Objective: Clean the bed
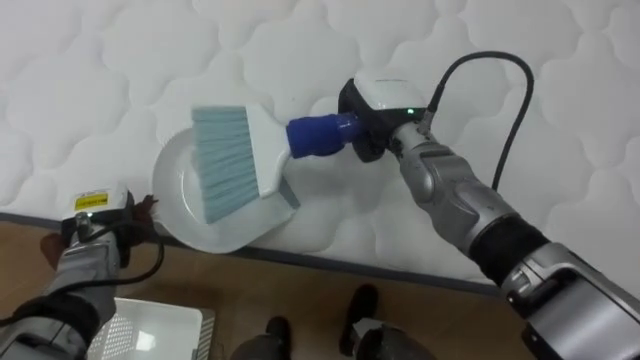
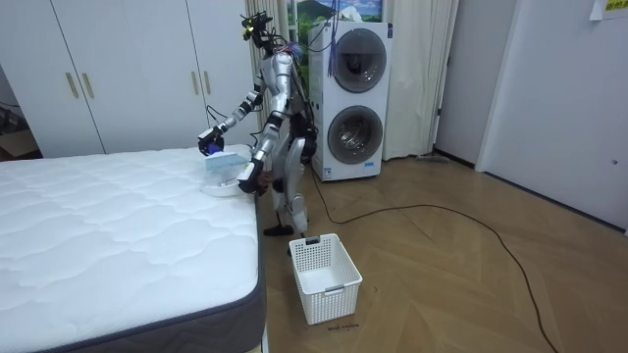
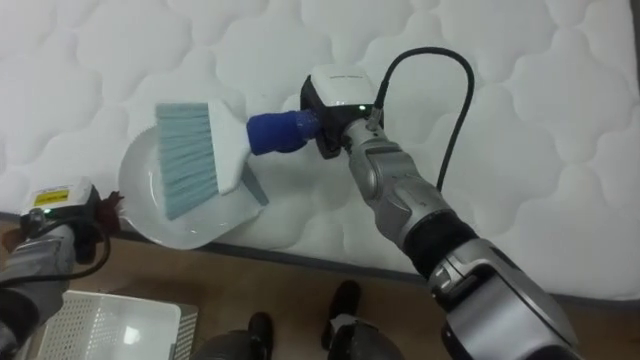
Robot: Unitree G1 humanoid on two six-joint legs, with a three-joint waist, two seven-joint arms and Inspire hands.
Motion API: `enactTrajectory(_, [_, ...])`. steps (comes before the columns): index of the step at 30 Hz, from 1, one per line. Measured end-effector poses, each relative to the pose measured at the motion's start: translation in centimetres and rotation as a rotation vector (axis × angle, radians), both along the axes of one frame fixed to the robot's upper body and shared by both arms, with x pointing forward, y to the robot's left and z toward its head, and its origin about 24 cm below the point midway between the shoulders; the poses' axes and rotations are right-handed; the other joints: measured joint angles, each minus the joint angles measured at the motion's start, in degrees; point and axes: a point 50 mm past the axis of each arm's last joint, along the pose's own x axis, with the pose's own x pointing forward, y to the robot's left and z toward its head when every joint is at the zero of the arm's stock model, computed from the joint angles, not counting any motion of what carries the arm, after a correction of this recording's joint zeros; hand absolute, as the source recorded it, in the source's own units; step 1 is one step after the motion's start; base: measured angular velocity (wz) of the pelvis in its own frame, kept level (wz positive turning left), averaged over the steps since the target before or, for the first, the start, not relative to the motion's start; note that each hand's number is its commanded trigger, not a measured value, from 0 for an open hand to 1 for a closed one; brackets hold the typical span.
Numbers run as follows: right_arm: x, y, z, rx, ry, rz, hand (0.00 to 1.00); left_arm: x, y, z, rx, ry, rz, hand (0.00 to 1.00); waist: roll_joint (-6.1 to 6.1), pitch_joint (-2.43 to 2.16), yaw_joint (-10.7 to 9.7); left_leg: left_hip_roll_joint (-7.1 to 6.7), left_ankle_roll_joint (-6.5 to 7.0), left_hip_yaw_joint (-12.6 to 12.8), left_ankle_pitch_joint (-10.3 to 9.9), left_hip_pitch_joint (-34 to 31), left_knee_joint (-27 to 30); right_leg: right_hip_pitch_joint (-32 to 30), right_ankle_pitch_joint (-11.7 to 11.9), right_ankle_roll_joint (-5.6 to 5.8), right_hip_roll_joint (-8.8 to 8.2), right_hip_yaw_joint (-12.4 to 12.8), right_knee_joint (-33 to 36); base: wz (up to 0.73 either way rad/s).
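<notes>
You're mid-sweep: your right hand [image 1: 378, 125] is clenched round the blue handle of the white, pale-bristled brush [image 1: 240, 155], whose bristles lie over the round white plastic dustpan [image 1: 178, 195] at the edge of the white quilted mattress [image 1: 480, 40]. Your left hand [image 1: 95, 235] is beside the dustpan; I cannot tell its grip. Next, I'd judge, keep the dustpan level while sweeping in.

Head stereo pair: both eyes look steeply down from close above at the near edge of the bed [image 1: 480, 60] and a strip of floor [image 1: 250, 290]; right eye sits slightly aside. Room camera: well off, past the bed's corner, facing the robot and wardrobes [image 2: 128, 69]. Shared: bed edge with dustpan [image 1: 185, 205] and brush [image 1: 225, 160].
</notes>
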Motion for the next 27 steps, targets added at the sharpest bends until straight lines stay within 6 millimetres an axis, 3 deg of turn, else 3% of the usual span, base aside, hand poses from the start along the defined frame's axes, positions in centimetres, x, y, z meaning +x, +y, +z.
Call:
enactTrajectory(14, [0.0,0.1,0.1,0.065,0.04,0.009,1.0,-0.1,-0.2,-0.3,-0.007,-0.004,0.009,1.0,0.16,-0.01,-0.3,-0.05,0.16,0.0,-0.1,0.0,0.8,0.1,0.0,-0.04,-0.24,0.0,0.8,0.01])
enactTrajectory(23, [0.3,-2.0,0.7,0.171,0.014,-0.065,1.0,0.0,-0.5,-0.1,-0.003,-0.094,0.0,1.0,0.37,-0.03,-1.1,-0.08,0.18,-0.5,-0.1,-0.1,1.2,0.3,-0.2,0.11,-0.28,-0.1,0.9,0.03])
enactTrajectory(27, [0.2,-3.9,0.8,0.273,-0.045,-0.132,1.0,0.2,-0.9,0.2,-0.017,-0.173,-0.027,1.0,0.27,-0.09,-1.6,-0.21,0.39,-1.2,-0.2,0.6,2.0,1.4,-0.4,0.37,-0.23,0.1,1.4,0.07])
